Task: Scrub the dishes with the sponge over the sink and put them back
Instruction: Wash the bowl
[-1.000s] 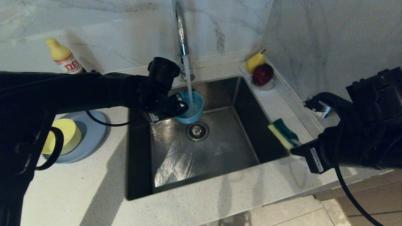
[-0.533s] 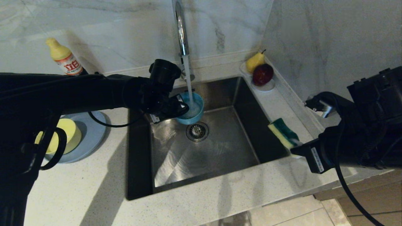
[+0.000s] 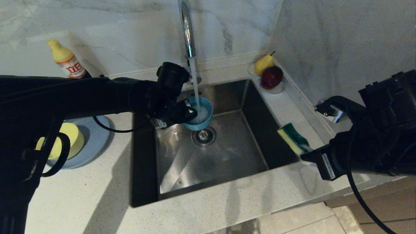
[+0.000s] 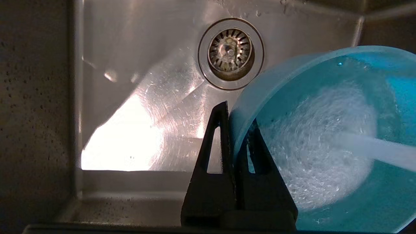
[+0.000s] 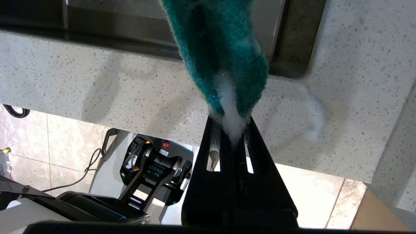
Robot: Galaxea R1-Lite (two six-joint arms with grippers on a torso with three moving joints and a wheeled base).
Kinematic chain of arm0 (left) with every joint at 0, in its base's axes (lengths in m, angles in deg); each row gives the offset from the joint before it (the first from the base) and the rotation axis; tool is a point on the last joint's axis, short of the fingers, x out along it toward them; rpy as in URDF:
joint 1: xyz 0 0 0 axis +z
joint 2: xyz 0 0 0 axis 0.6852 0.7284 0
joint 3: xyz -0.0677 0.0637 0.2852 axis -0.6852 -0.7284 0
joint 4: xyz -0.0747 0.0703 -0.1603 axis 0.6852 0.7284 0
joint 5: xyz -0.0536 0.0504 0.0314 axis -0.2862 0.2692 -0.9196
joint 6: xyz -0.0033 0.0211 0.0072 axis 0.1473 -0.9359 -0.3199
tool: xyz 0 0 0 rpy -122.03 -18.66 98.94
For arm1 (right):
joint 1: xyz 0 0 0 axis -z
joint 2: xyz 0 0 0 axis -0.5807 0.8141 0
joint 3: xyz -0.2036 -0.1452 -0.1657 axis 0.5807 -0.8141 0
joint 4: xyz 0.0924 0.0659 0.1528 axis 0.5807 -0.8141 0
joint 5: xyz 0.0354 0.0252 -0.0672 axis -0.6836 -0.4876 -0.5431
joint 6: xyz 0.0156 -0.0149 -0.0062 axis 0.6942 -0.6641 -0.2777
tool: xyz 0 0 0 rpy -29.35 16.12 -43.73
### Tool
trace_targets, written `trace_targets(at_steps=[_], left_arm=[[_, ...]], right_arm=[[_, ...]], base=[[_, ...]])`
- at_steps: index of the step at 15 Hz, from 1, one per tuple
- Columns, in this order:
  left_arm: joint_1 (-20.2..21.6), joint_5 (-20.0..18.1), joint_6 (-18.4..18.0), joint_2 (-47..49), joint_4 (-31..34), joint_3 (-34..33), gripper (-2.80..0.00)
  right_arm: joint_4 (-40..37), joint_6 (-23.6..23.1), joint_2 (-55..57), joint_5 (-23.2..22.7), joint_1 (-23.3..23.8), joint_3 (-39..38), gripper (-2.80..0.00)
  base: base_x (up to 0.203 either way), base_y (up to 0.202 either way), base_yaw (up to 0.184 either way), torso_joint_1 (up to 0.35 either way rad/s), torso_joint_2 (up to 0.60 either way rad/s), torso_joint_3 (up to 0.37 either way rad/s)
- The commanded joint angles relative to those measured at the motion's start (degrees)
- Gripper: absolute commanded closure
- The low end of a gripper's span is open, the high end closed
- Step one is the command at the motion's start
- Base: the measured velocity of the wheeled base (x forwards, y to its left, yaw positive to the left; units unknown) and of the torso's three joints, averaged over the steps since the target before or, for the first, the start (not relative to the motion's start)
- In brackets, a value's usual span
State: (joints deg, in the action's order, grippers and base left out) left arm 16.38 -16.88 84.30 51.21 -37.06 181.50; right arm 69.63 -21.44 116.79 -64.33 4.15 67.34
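Rinsing is the step in hand: the left end effector (image 4: pixel 234 130) has its fingers pressed together on the rim of the small teal-blue matte bowl (image 3: pixel 199 114), one finger inside the wall and one outside, and holds it above the large square stainless-steel sink (image 3: pixel 227 156), near the round drain strainer (image 3: pixel 203 136). Water from the tall chrome tap (image 3: pixel 187 29) falls straight into the bowl and churns white in its bottom. The right end effector (image 5: pixel 230 128) waits over the speckled pale surface (image 3: pixel 97 201) at the sink's right edge, pinching the wavy-edged sponge with green scouring face and yellow foam body (image 3: pixel 294 138) by one end; white suds sit where the fingers bite it.

To do this well, the bowl should stay centred under the stream and be tipped slowly toward the drain so the filling water spills into the basin, not onto the surface. The rim grip is thin, and a filling bowl grows heavier, so any turn of the wrist ought to be gentle. Both arms should meet above the sink, so drips land inside it.

At the left, the small yellow matte bowl (image 3: pixel 66 140) rests on the wide flat grey-blue plate (image 3: pixel 94 136), waiting on the surface.
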Motion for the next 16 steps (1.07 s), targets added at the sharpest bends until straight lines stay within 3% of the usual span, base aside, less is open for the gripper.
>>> trace_targets(at_steps=[1, 9, 13, 16], left_arm=[[-0.29, 0.18, 0.25, -0.37, 0.01, 0.11, 0.00], [-0.29, 0.70, 0.60, -1.55, 0.29, -1.05, 0.00], [-0.20, 8.21, 0.02, -6.43, -0.58, -5.38, 0.00], [0.17, 10.23, -2.44, -11.46, -3.46, -7.23, 0.00]], right_arm=[[-0.06, 0.04, -0.12, 0.05, -0.03, 0.04, 0.00], [-0.06, 0.04, -0.29, 0.05, -0.03, -0.09, 0.00], [-0.14, 0.04, -0.47, -0.04, -0.03, -0.40, 0.00], [-0.06, 0.13, -0.38, -0.04, -0.03, -0.49, 0.00]], base=[[0.000, 0.000, 0.000, 0.000, 0.00, 0.000], [0.000, 0.000, 0.000, 0.000, 0.00, 0.000], [0.000, 0.000, 0.000, 0.000, 0.00, 0.000], [0.000, 0.000, 0.000, 0.000, 0.00, 0.000]])
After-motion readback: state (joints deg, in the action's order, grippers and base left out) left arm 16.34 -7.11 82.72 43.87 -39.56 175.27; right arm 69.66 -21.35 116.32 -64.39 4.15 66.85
